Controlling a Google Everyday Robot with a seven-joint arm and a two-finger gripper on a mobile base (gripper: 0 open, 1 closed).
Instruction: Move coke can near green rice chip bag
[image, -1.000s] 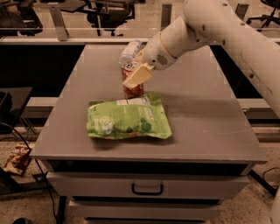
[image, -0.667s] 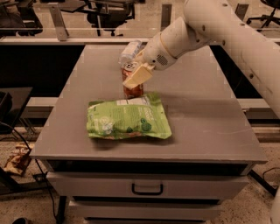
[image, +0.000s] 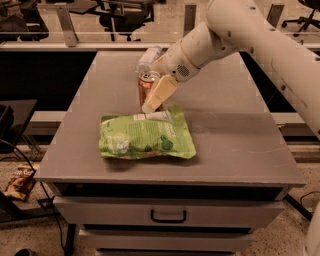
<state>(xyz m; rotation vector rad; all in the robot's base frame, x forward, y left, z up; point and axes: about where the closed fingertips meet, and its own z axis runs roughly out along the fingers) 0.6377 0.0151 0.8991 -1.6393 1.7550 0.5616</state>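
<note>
Tabletop (image: 240, 135): tool (image: 149, 101) around coke can (image: 145, 84)

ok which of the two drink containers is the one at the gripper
The red coke can, right at the gripper, just behind the green rice chip bag. The clear plastic bottle is farther back.

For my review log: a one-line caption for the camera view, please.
Robot's gripper at a coke can just behind a green chip bag lying on a grey table.
</note>
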